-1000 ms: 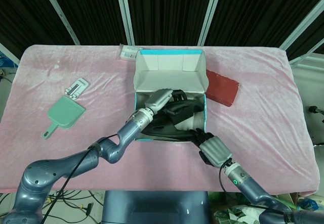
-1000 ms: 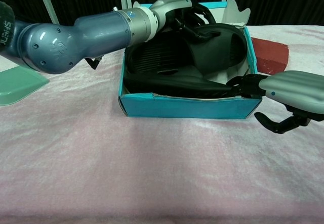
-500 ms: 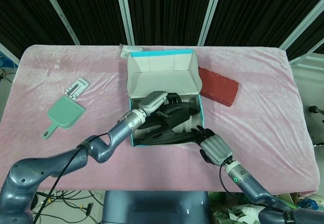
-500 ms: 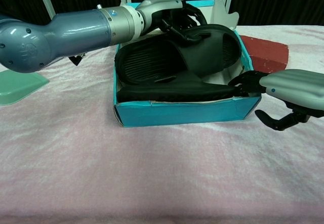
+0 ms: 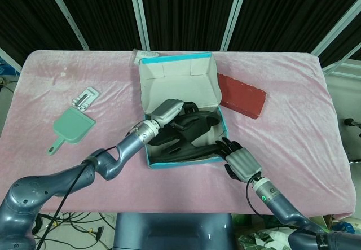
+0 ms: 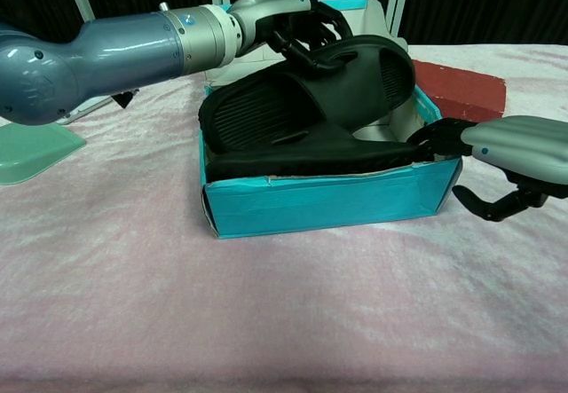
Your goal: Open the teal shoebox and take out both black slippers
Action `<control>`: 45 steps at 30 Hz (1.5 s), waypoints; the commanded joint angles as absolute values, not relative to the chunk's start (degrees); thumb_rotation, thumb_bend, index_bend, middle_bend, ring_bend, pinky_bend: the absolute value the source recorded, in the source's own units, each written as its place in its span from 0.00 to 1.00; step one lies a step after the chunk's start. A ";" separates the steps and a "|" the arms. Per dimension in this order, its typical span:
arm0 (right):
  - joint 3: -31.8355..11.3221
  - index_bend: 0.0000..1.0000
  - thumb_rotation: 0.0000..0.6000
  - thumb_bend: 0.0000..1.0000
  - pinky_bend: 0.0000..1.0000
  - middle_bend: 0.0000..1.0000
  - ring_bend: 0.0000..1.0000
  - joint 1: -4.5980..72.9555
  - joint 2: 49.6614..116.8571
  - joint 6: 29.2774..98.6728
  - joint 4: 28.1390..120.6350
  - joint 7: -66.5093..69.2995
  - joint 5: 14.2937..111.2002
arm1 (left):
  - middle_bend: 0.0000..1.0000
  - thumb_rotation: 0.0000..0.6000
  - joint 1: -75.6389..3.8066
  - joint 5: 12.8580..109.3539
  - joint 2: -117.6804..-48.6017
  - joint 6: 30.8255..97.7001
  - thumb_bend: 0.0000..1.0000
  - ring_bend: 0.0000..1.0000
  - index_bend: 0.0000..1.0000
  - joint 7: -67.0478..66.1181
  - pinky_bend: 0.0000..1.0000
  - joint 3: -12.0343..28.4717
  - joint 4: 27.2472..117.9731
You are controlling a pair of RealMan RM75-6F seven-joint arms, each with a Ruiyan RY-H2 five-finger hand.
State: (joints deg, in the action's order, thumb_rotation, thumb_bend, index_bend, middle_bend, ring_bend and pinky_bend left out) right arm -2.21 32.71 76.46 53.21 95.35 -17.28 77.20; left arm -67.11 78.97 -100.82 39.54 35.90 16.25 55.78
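The left hand (image 6: 280,16), fingers curled around the strap of the upper black slipper (image 6: 328,87), has tilted it higher out of the open teal shoebox (image 6: 328,202), which has skewed while the right hand (image 6: 506,149) braces its corner, holding nothing I can make out.

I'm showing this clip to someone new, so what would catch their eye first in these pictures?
The open teal shoebox mid-table draws the eye, with two black slippers crammed inside it. The left hand grips the upper slipper's strap from the box's left, while the right hand holds the box's near right corner. A red block lies right of the box, a green dustpan far left.
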 commanded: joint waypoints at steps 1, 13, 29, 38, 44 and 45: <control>-2.07 0.21 1.00 0.61 0.14 0.07 0.00 32.68 76.45 53.18 95.31 -17.28 76.91 | 0.52 1.00 -66.85 79.68 -100.51 41.45 0.52 0.40 0.40 38.29 0.63 16.77 56.16; -1.85 0.21 1.00 0.61 0.14 0.07 0.00 32.96 76.61 52.82 95.27 -17.56 75.48 | 0.53 1.00 -64.64 81.57 -103.05 52.18 0.53 0.40 0.41 36.20 0.63 16.73 51.94; -1.99 0.21 1.00 0.61 0.14 0.07 0.00 33.38 77.51 53.16 94.49 -16.16 75.87 | 0.54 1.00 -56.84 79.40 -100.23 69.11 0.54 0.40 0.42 32.93 0.63 20.90 61.65; -2.21 0.17 1.00 0.54 0.14 0.05 0.00 33.05 77.61 54.77 94.43 -13.89 77.62 | 0.54 1.00 -48.99 75.55 -91.50 71.84 0.54 0.40 0.41 25.50 0.63 20.22 72.51; -2.54 0.08 1.00 0.41 0.14 0.01 0.00 32.80 76.92 56.11 95.16 -12.39 78.93 | 0.54 1.00 -42.32 68.48 -82.73 71.33 0.53 0.40 0.41 14.60 0.63 19.23 82.15; -2.57 0.07 1.00 0.40 0.14 0.01 0.00 32.78 76.84 56.26 95.32 -12.22 79.11 | 0.54 1.00 -41.66 67.77 -81.85 71.17 0.53 0.40 0.41 13.84 0.63 19.04 83.03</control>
